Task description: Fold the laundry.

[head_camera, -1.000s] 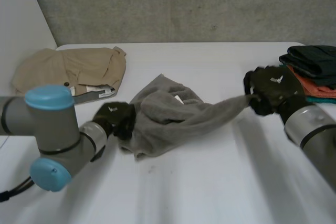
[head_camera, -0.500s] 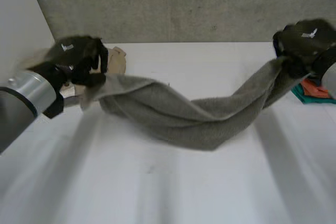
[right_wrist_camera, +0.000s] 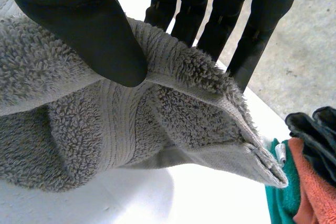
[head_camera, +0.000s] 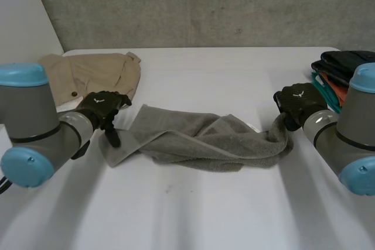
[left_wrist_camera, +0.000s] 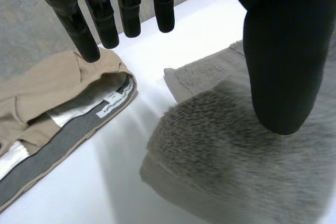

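Lowered since half a second ago, the grey towel (head_camera: 205,141) is now lying stretched across the desk (head_camera: 193,209), with both arms brought down beside it.

The left robot hand (head_camera: 102,108) is hovering at the towel's left end; its fingers (left_wrist_camera: 105,14) are pointing straight and clear of the cloth, only the thumb is over the pile, and it is gripping nothing. The right robot hand (head_camera: 297,105) is pinching the towel's right end, thumb on top and fingers (right_wrist_camera: 220,9) behind the edge, holding that end slightly raised. Between the hands the towel is lying twisted and bunched. A tan garment (head_camera: 88,74) is lying just beyond the left robot hand, and a stack of folded clothes (head_camera: 343,74) is sitting near the right one.
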Robot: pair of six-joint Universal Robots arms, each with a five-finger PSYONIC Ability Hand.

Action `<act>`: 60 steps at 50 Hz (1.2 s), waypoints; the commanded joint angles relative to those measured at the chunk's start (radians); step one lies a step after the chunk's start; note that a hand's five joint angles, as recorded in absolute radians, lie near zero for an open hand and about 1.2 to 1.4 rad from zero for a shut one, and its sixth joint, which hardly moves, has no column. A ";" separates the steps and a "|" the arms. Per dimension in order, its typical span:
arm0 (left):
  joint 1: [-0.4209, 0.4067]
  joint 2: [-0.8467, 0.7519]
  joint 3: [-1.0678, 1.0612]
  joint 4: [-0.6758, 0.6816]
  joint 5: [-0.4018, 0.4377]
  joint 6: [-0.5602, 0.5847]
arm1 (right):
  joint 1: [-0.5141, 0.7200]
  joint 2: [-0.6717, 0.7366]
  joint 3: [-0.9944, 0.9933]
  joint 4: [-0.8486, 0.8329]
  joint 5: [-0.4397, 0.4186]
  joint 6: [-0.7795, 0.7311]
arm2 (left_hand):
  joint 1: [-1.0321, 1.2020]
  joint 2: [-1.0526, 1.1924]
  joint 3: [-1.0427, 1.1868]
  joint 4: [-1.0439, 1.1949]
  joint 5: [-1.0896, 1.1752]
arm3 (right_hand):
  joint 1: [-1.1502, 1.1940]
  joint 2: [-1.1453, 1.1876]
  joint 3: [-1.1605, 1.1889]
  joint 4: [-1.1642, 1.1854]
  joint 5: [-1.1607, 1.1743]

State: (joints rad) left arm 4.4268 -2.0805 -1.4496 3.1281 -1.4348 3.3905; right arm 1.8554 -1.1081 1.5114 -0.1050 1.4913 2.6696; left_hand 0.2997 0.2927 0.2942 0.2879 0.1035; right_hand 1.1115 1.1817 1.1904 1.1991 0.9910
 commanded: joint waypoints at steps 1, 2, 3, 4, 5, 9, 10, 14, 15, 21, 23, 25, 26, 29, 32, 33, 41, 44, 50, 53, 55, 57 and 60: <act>-0.047 0.128 -0.158 0.067 -0.016 -0.007 | -0.002 -0.032 0.029 -0.016 -0.005 0.001 | -0.033 -0.026 -0.028 -0.022 -0.012 | 0.285 0.215 0.206 0.197 0.231; -0.053 0.131 -0.175 0.078 -0.016 -0.007 | -0.004 -0.033 0.030 -0.016 -0.005 0.001 | -0.033 -0.026 -0.028 -0.022 -0.012 | 0.285 0.215 0.206 0.197 0.231; -0.059 0.132 -0.189 0.089 -0.016 -0.005 | -0.004 -0.035 0.033 -0.016 -0.005 0.001 | -0.028 -0.021 -0.022 -0.016 -0.006 | 0.285 0.215 0.206 0.197 0.231; -0.070 0.131 -0.215 0.110 -0.019 -0.002 | -0.004 -0.035 0.035 -0.018 -0.005 0.001 | -0.022 -0.015 -0.016 -0.010 0.000 | 0.285 0.215 0.206 0.197 0.231; -0.075 0.126 -0.225 0.122 -0.021 0.001 | -0.005 -0.036 0.039 -0.019 -0.006 0.001 | -0.022 -0.015 -0.016 -0.010 0.000 | 0.285 0.215 0.206 0.197 0.231; -0.076 0.086 -0.250 0.171 -0.033 0.018 | -0.008 -0.036 0.046 -0.021 -0.008 -0.002 | -0.004 0.003 0.001 0.008 0.018 | 0.285 0.215 0.206 0.197 0.231; -0.075 0.076 -0.249 0.182 -0.035 0.023 | -0.008 -0.036 0.046 -0.021 -0.008 0.000 | -0.004 0.003 0.001 0.008 0.018 | 0.285 0.215 0.206 0.197 0.231; -0.063 0.011 -0.219 0.236 -0.050 0.062 | -0.008 -0.036 0.050 -0.021 -0.008 -0.002 | 0.022 0.029 0.028 0.034 0.044 | 0.285 0.215 0.206 0.197 0.231; -0.055 -0.016 -0.198 0.256 -0.059 0.081 | -0.008 -0.036 0.052 -0.021 -0.008 -0.002 | 0.063 0.070 0.069 0.075 0.085 | 0.285 0.215 0.206 0.197 0.231; -0.026 -0.108 -0.109 0.274 -0.070 0.118 | -0.010 -0.038 0.059 -0.028 -0.006 -0.005 | 0.512 0.519 0.517 0.523 0.533 | 0.285 0.215 0.206 0.197 0.231; -0.012 -0.112 -0.094 0.257 -0.070 0.118 | -0.015 -0.044 0.058 -0.025 -0.003 -0.011 | 0.943 0.950 0.948 0.954 0.964 | 0.285 0.215 0.206 0.197 0.231; -0.003 -0.092 -0.095 0.244 -0.070 0.116 | -0.021 -0.052 0.055 -0.022 -0.002 -0.022 | 1.096 1.103 1.102 1.108 1.118 | 0.285 0.215 0.206 0.197 0.231; 0.000 -0.057 -0.107 0.225 -0.069 0.112 | -0.024 -0.059 0.055 -0.019 0.000 -0.030 | 1.097 1.104 1.102 1.108 1.118 | 0.285 0.215 0.206 0.197 0.231; 0.008 0.035 -0.140 0.202 -0.064 0.098 | -0.044 -0.116 0.039 0.008 0.001 -0.094 | 1.097 1.104 1.102 1.108 1.118 | 0.285 0.215 0.206 0.197 0.231; 0.025 0.213 -0.178 0.172 -0.030 0.069 | -0.065 -0.196 0.006 0.079 0.003 -0.200 | 1.097 1.104 1.102 1.108 1.118 | 0.285 0.215 0.206 0.197 0.231; 0.038 0.303 -0.184 0.147 -0.001 0.050 | -0.070 -0.219 -0.003 0.103 0.003 -0.227 | 1.097 1.104 1.102 1.108 1.118 | 0.285 0.215 0.206 0.197 0.231; 0.118 0.522 -0.074 -0.277 0.213 0.041 | -0.107 -0.450 -0.144 0.332 -0.008 -0.365 | 1.097 1.104 1.102 1.108 1.118 | 0.285 0.215 0.206 0.197 0.231; 0.158 0.516 0.009 -0.439 0.241 0.061 | -0.110 -0.469 -0.183 0.419 -0.011 -0.402 | 1.097 1.104 1.102 1.108 1.118 | 0.285 0.215 0.206 0.197 0.231; 0.194 0.415 0.150 -0.600 0.238 0.142 | -0.125 -0.400 -0.200 0.538 -0.008 -0.517 | 1.097 1.104 1.102 1.108 1.118 | 0.285 0.215 0.206 0.197 0.231; 0.178 0.308 0.207 -0.589 0.215 0.177 | -0.105 -0.308 -0.208 0.524 0.017 -0.528 | 1.097 1.104 1.102 1.108 1.118 | 0.285 0.215 0.206 0.197 0.231; 0.149 0.227 0.247 -0.563 0.197 0.193 | -0.094 -0.262 -0.218 0.507 0.035 -0.522 | 1.097 1.104 1.102 1.108 1.118 | 0.285 0.215 0.206 0.197 0.231; 0.122 0.165 0.279 -0.531 0.179 0.199 | -0.076 -0.189 -0.246 0.469 0.064 -0.511 | 1.097 1.104 1.102 1.108 1.118 | 0.285 0.215 0.206 0.197 0.231; 0.083 0.068 0.360 -0.458 0.143 0.197 | -0.051 -0.089 -0.306 0.403 0.104 -0.491 | 1.097 1.104 1.102 1.108 1.118 | 0.285 0.215 0.206 0.197 0.231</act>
State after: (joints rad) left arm 4.5787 -1.8441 -1.1971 2.5579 -1.2358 3.5790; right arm 1.7630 -1.3619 1.2805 0.3973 1.5316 2.1481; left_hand 1.1612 1.1926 1.1894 1.1993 0.9751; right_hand 1.1115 1.1818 1.1905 1.1993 0.9918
